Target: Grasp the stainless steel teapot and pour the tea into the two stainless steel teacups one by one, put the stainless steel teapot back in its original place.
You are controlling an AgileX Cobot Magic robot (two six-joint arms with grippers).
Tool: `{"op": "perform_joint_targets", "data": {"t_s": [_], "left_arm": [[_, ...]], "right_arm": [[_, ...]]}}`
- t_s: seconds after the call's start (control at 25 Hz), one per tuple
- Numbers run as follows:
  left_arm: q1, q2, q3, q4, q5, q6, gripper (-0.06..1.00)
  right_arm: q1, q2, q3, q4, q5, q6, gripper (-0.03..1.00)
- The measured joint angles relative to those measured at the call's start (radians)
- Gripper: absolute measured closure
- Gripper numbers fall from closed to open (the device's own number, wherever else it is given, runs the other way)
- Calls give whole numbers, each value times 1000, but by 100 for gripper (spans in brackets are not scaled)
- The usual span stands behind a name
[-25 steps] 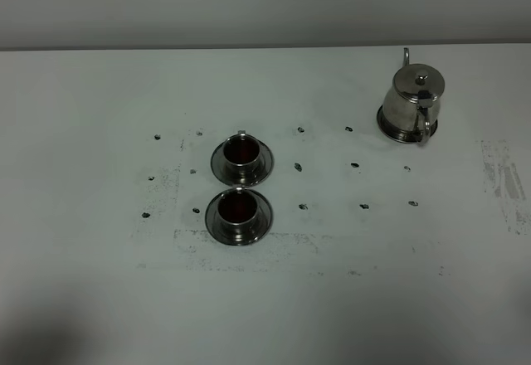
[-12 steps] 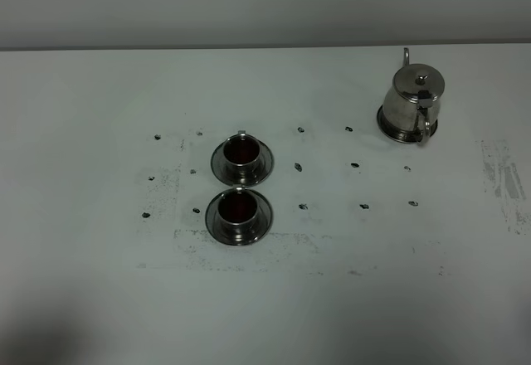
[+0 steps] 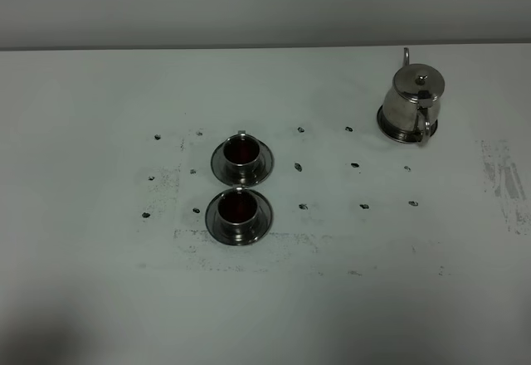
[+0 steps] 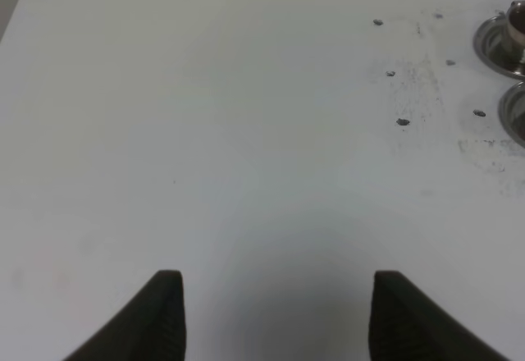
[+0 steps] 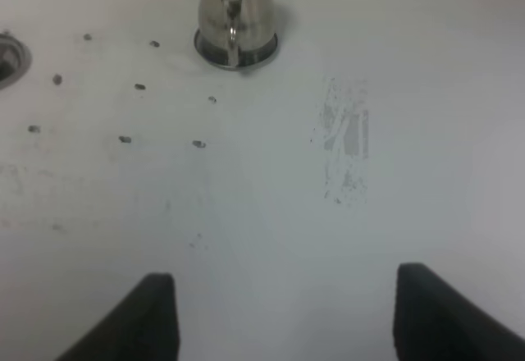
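Teapot location: stainless steel teapot (image 3: 414, 104) upright on the steel coaster disc (image 3: 388, 128), far right part of the tabletop (image 3: 99, 99), well apart from both cups.
Teapot seen from right wrist: (image 5: 236, 18) straight ahead of the right fingers (image 5: 283, 316), slightly toward the left fingertip's side, far beyond the tips, bare tabletop between.
Handle: loop handle (image 5: 232, 26) turned toward the right wrist camera, spout away from it; long axis spout-to-handle roughly in line with the approach.
Right fingers: spread wide, holding nothing, both tips dark at the near edge of the view.
Left fingers: (image 4: 275, 316) spread wide, holding nothing, over bare tabletop.
Cups: two stainless steel teacups, far teacup (image 3: 241, 154) and near teacup (image 3: 238, 211), one behind the other on their saucers, dark liquid visible inside both; only part of the far teacup and parts of both saucers visible from the left wrist, off to the right fingertip's side and well ahead.
Nearer arm: right, judged from the teapot lying dead ahead of its fingers and absent from the left wrist view.
Deciding relation: handle facing the right fingers, so a straight advance with a small shift toward the left fingertip's side likely enough to bracket the loop.
Task stage: judged complete or nearly so, cups filled and teapot seated on the disc; otherwise grasp not yet begun.
Risk: thin handle, polished steel, likely slippery under a narrow pinch.
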Motion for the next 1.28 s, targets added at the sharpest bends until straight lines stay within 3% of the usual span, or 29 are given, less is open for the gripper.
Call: {"op": "perform_joint_targets", "data": {"t_s": [1.28], "left_arm": [[0, 0, 0, 0, 0, 0, 46]], "right_arm": [[0, -7, 0, 0, 0, 0, 40]]}}
